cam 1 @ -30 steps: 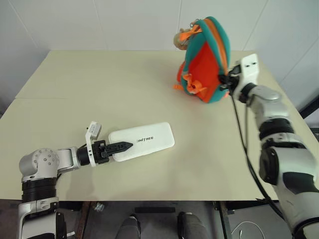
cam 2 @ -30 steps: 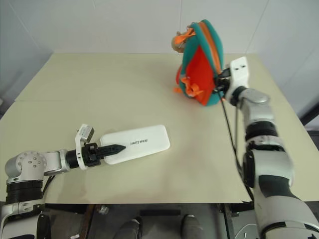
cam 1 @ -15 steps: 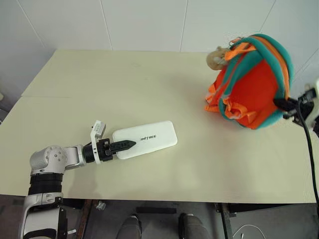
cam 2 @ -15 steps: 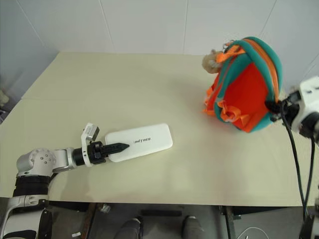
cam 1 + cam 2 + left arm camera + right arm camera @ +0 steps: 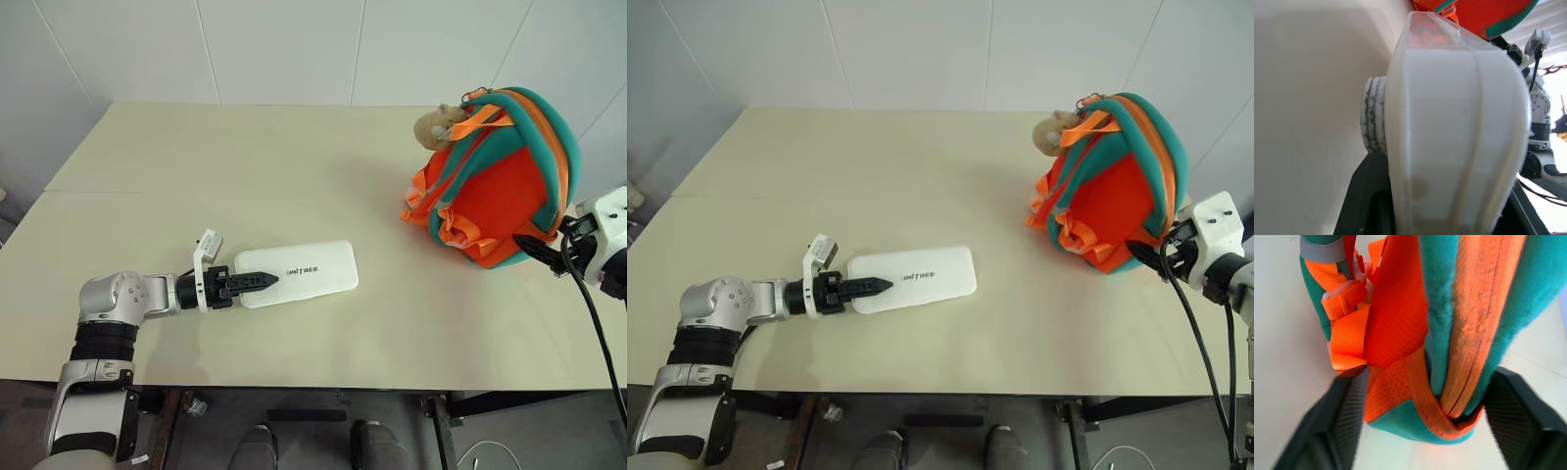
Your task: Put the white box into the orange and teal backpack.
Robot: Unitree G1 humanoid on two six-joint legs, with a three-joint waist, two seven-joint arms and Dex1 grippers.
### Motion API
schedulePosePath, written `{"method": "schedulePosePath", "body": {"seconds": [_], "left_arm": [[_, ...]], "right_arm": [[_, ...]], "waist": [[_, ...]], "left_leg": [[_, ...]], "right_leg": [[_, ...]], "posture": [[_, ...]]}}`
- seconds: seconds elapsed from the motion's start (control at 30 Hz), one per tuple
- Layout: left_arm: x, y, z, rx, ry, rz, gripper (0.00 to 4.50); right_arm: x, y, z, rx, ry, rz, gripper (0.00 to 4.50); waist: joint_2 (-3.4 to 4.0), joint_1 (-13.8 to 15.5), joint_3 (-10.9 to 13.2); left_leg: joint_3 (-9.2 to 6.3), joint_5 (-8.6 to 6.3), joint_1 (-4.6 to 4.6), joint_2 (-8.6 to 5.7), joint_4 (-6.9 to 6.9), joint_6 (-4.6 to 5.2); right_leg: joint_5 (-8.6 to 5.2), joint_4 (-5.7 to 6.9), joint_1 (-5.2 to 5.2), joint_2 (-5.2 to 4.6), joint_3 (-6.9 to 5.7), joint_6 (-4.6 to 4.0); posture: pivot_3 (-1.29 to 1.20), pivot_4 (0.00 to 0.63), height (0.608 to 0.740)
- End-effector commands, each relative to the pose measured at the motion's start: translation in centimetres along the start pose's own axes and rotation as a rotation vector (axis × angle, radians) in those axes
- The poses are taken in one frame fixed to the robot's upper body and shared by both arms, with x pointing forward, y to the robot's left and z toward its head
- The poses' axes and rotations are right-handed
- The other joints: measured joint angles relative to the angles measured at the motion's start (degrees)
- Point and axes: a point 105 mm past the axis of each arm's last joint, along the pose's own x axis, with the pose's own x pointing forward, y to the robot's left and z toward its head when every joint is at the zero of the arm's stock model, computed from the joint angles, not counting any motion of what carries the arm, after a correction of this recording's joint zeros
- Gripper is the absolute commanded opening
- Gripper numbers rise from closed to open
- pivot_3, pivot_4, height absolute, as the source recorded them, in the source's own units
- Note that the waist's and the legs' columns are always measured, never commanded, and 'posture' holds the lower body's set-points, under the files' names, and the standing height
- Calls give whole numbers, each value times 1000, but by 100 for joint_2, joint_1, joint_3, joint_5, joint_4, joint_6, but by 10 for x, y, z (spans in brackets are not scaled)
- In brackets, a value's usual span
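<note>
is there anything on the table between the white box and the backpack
Nothing visible. The table is bare between the white box, held at its near end by the left gripper, and the orange and teal backpack. Whether the backpack's zipper is open cannot be told.

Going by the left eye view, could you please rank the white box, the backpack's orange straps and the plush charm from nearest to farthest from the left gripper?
1. The white box, in the left gripper at its near end.
2. The orange straps, on the orange and teal backpack side facing the box.
3. The plush charm, at the backpack's top, farther back.
</note>
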Motion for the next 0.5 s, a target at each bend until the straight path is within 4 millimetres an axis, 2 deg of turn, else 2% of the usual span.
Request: {"method": "schedulePosePath", "body": {"seconds": [0.03, 0.13, 0.23, 0.27, 0.37, 0.43, 0.5], "left_arm": [[-2, 3, 1, 4, -1, -4, 1234], [-2, 7, 1, -1, 8, 2, 1234], [-3, 12, 2, 2, 16, 13, 1234], [-4, 12, 2, 2, 17, 13, 1234], [-5, 13, 2, 0, 18, 12, 1234], [-5, 12, 3, 4, 20, 15, 1234], [-6, 10, 4, 11, 14, 14, 1234]], "right_arm": [[-23, -13, 10, -23, -2, -66, 4476], [-40, 1, 7, 31, 30, -11, 4476], [-60, 33, 5, 119, 90, 133, 4476], [-61, 47, 11, 153, 65, 197, 4476], [-55, 75, 28, 194, -6, 307, 4476], [-38, 84, 34, 207, -53, 313, 4476], [-12, 90, 38, 226, -102, 293, 4476]], "waist": [[0, 24, 0], [0, 64, 0], [0, 79, 0], [0, 75, 0], [0, 4, -1], [-8, -16, -4], [-13, -68, -7]], "left_leg": [[0, -2, 1, 0, 0, 3], [0, -6, 0, 0, -3, 6], [-2, -9, 0, 1, -9, 6], [-3, -11, 1, 1, -8, 5], [2, -14, 2, 1, 4, 8], [1, -11, 4, 2, 12, 12], [0, -13, 3, 5, 28, 11]], "right_leg": [[0, 1, 0, 0, -1, 1], [1, -2, -1, 0, -2, 3], [-1, -2, -1, 1, -6, 6], [-2, -3, 0, 1, -6, 6], [-4, -22, 10, 0, -4, -16], [0, -34, 19, 0, -8, -35], [19, -58, 31, 0, -14, -43]], "posture": [[0, 150, 740], [0, 150, 740], [0, 150, 740], [0, 150, 740], [0, 150, 740], [0, 150, 740], [0, 150, 740]]}}
